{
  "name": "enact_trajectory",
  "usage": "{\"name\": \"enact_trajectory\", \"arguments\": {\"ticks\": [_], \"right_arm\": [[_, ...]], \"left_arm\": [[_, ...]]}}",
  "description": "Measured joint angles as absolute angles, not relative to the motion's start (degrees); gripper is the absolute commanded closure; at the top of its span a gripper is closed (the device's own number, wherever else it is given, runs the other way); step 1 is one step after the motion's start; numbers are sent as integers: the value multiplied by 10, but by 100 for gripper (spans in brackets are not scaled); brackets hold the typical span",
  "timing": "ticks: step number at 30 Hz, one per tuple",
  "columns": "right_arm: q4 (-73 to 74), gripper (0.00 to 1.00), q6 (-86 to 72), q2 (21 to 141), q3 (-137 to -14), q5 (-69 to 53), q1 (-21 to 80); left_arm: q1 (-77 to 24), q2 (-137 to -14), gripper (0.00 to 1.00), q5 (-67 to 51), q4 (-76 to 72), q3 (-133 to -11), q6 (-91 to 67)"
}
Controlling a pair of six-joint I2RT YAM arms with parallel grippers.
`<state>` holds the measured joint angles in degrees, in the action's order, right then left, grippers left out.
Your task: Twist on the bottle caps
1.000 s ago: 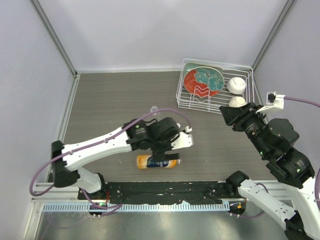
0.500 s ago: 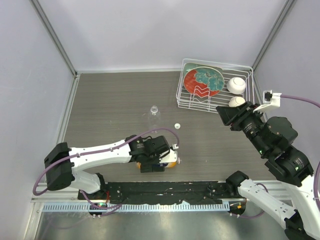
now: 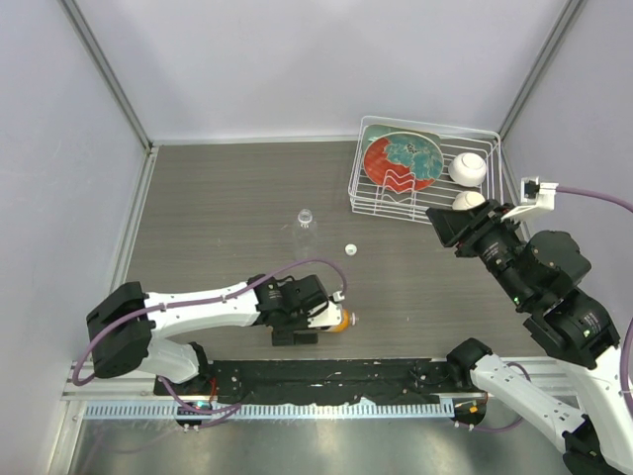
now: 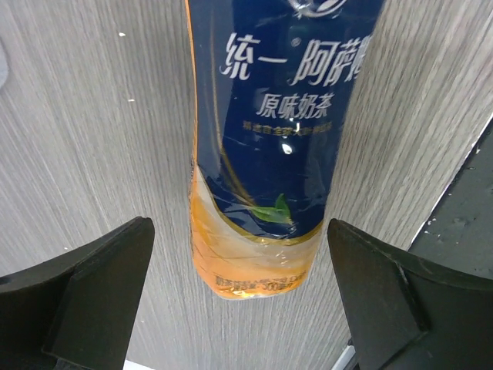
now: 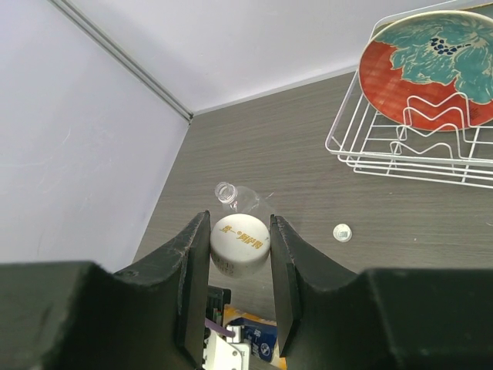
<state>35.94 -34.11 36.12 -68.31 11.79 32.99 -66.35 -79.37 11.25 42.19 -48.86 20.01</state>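
Observation:
The orange-liquid bottle, with a dark blue label, lies on its side near the table's front edge; only its end shows from above. My left gripper is open, with one finger on each side of the bottle's base and a gap at both sides. My right gripper is shut on the cream cap and holds it high in the air at the right. The clear bottle stands uncapped at mid-table. The white cap lies loose to its right.
A white wire rack stands at the back right, holding a red-and-teal plate and two white bowls. A black rail runs along the near edge, close to the orange bottle. Grey walls close in the sides.
My left gripper has moved down and toward the near edge, from above the orange bottle to straddling it. The white cap is now uncovered. The right arm shifted only slightly.

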Motion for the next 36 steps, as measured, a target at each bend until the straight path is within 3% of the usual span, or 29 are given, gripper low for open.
{"name": "enact_trajectory", "arguments": {"ticks": [20, 23, 28, 36], "right_arm": [[343, 86, -342, 365, -677, 112, 330], [343, 87, -342, 365, -677, 111, 330], [343, 88, -342, 365, -677, 108, 330], [342, 87, -342, 368, -677, 104, 330]], "left_arm": [[-641, -834, 3, 82, 357, -446, 245], [-636, -830, 13, 73, 353, -441, 248], [-633, -845, 44, 48, 364, -449, 252], [-620, -865, 36, 63, 385, -479, 260]]}}
